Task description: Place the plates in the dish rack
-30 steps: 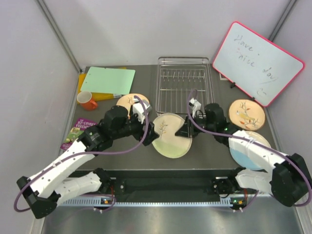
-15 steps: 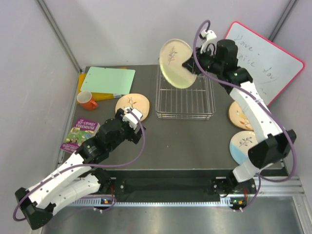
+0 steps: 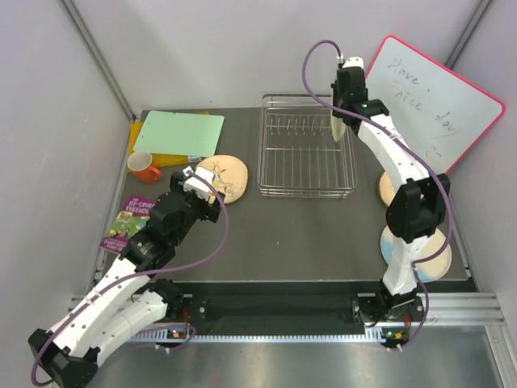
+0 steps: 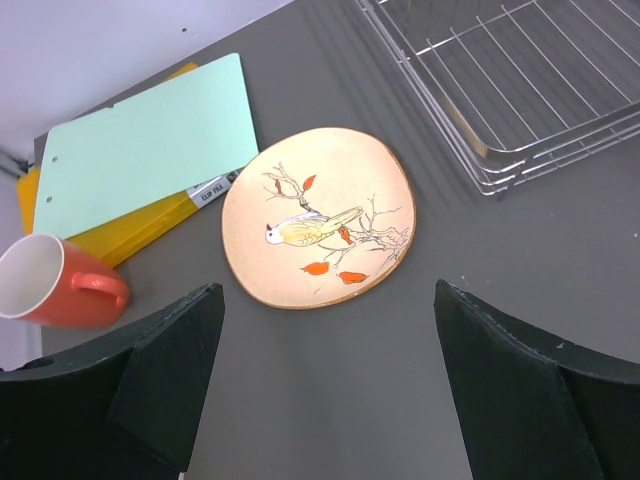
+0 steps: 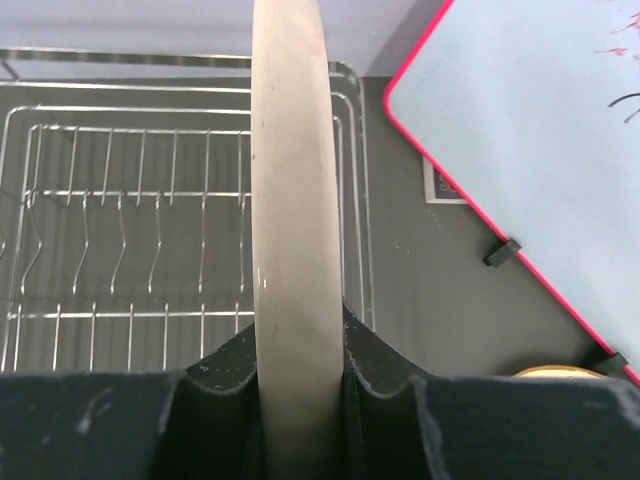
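Observation:
My right gripper [image 3: 340, 113] is shut on the rim of the pale yellow-green plate [image 3: 337, 131]. It holds the plate upright and edge-on over the right side of the chrome dish rack [image 3: 305, 158]. In the right wrist view the plate [image 5: 292, 150] stands between the pads [image 5: 225, 365], above the rack wires [image 5: 120, 200]. My left gripper [image 3: 199, 181] is open and empty, just short of a peach bird plate [image 3: 227, 175], which lies flat in the left wrist view [image 4: 320, 215]. A second peach plate [image 3: 388, 191] and the blue and cream plate [image 3: 437, 259] lie at the right, partly hidden by the right arm.
An orange mug [image 3: 144, 166] and a green folder [image 3: 178, 133] on a yellow one sit at the back left. A small book [image 3: 129, 220] lies at the left edge. A pink-framed whiteboard [image 3: 428, 101] leans at the back right, close to the right arm.
My right gripper lifted the yellow-green plate higher, carried it over the rack and turned it edge-on. My left arm drew back left, its gripper now facing the peach plate.

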Robot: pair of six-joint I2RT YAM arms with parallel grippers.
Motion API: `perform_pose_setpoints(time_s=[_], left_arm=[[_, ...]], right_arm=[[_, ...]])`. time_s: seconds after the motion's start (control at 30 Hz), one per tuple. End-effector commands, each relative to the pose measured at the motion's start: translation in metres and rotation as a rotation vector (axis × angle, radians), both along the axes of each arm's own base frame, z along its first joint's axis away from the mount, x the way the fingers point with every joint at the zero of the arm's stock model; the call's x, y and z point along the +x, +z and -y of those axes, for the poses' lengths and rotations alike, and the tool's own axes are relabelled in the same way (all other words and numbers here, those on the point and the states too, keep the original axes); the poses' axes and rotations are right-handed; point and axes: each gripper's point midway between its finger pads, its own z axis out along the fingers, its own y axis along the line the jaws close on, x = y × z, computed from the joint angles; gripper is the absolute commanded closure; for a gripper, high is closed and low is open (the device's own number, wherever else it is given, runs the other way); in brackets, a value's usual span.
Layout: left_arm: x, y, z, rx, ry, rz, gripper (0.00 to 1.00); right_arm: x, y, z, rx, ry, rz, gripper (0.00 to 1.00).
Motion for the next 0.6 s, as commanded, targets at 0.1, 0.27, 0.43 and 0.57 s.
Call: perform_pose_setpoints(time_s=[0.1,0.27,0.43,0.57], left_arm=[[0.0,0.003,0.004,-0.098,-0.017,-0.013,0.11],[0.005,0.006,0.005,-0.101,-0.011,-0.012,0.11],[0.005,0.013,0.008,-0.135,-0.003,-0.033,0.09],[0.009,0.014,0.008,-0.125,0.007,-0.026,0.09]], right_arm=[[0.022,0.124,0.014,0.066,-0.119,0.372,1.0],[0.026,0.105,0.018,0.058,-0.135,0.336,1.0],[0.036,0.085,0.023,0.056,-0.146,0.298,1.0],[0.042,0.063,0.025,0.052,-0.145,0.258,1.0]])
